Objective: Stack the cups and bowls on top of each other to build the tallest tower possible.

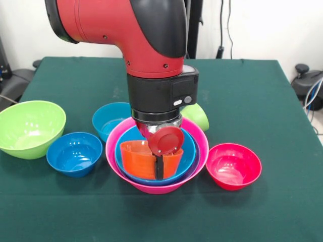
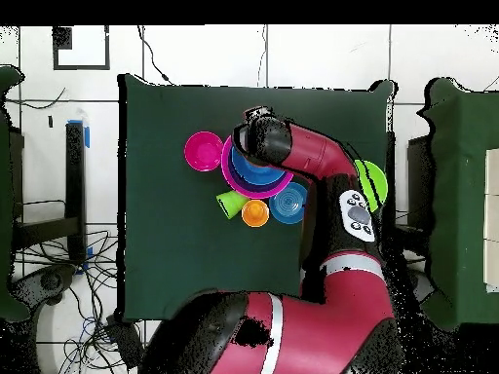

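Note:
The tower's base is the big pink bowl point(image 1: 194, 132) point(image 2: 230, 173) at the table's middle, with a sky blue bowl point(image 1: 189, 151) point(image 2: 261, 177) nested in it. An orange bowl point(image 1: 139, 160) sits inside the blue one. My gripper point(image 1: 159, 171) reaches straight down into the stack, and a black finger point(image 1: 159, 168) lies against the orange bowl's near wall, so it looks shut on that wall. A lime green cup point(image 1: 198, 116) point(image 2: 231, 203) lies on its side just behind the tower. In the overhead view a small round orange cup point(image 2: 255, 212) stands next to the green one. The arm hides it in the front view.
Around the tower stand a teal bowl point(image 1: 111, 118) point(image 2: 288, 205), a dark blue bowl point(image 1: 74, 153), a large lime green bowl point(image 1: 30, 128) point(image 2: 372, 180) and a red-pink bowl point(image 1: 233, 165) point(image 2: 203, 151). All rest on the green table point(image 1: 252, 96).

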Available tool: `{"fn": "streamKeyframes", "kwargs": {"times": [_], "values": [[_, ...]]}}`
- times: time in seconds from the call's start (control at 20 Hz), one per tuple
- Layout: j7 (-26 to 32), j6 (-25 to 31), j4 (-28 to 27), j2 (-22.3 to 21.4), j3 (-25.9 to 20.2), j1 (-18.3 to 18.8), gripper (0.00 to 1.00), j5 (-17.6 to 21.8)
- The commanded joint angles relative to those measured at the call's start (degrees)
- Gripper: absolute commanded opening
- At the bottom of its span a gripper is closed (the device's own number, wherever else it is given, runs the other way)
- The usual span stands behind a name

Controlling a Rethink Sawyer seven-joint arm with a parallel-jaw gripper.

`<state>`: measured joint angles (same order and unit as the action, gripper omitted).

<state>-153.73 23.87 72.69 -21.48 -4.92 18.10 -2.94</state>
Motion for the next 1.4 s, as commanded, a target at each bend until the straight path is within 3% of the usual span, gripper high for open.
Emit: {"fn": "streamKeyframes", "kwargs": {"times": [0.05, 1.0, 1.05, 1.2, 1.4], "values": [[7.9, 6.4, 4.0, -1.8, -5.2, 0.4, 0.0, 3.6], [8.3, 10.1, 6.7, -4.3, -5.9, 1.2, 0.0, 3.8], [8.2, 10.0, 6.6, -4.3, -5.6, 1.0, 1.0, 4.2], [6.6, 7.7, 6.7, -4.9, -3.2, -0.8, 1.0, 5.7], [5.6, 9.3, 7.4, -5.4, -3.0, -0.9, 1.0, 5.2]]}}
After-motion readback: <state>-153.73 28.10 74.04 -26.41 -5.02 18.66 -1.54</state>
